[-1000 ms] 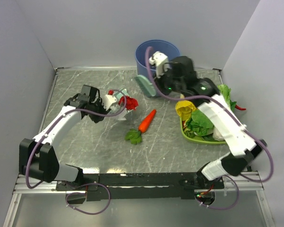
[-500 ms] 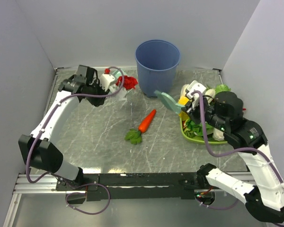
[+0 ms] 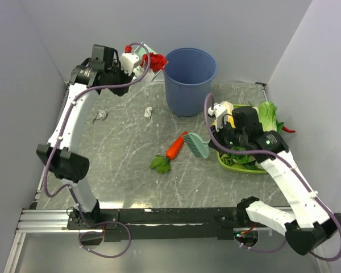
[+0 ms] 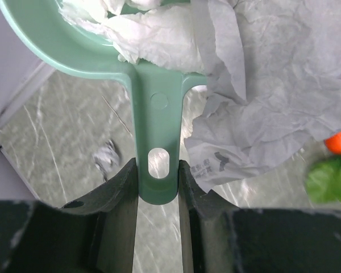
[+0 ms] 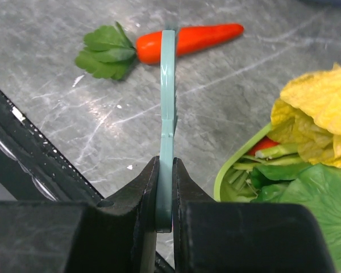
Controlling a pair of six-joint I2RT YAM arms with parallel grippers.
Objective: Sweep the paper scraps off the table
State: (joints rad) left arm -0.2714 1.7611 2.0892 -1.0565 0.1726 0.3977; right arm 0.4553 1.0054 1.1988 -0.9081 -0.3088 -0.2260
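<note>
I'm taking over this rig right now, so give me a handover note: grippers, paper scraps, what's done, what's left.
The left gripper is shut on the handle of the teal plastic dustpan, raised beside the rim of the blue plastic bucket.
The right gripper is shut on the teal plastic brush, beside the orange carrot.
Crumpled white, grey and red paper scraps fill the dustpan; one grey scrap and one white scrap lie on the grey-green marble table.
Done: most scraps gathered. Left: probably empty the dustpan into the bucket, then sweep up those two.

Seemingly two paper scraps (image 3: 100,115) on table (image 3: 125,165)
</note>
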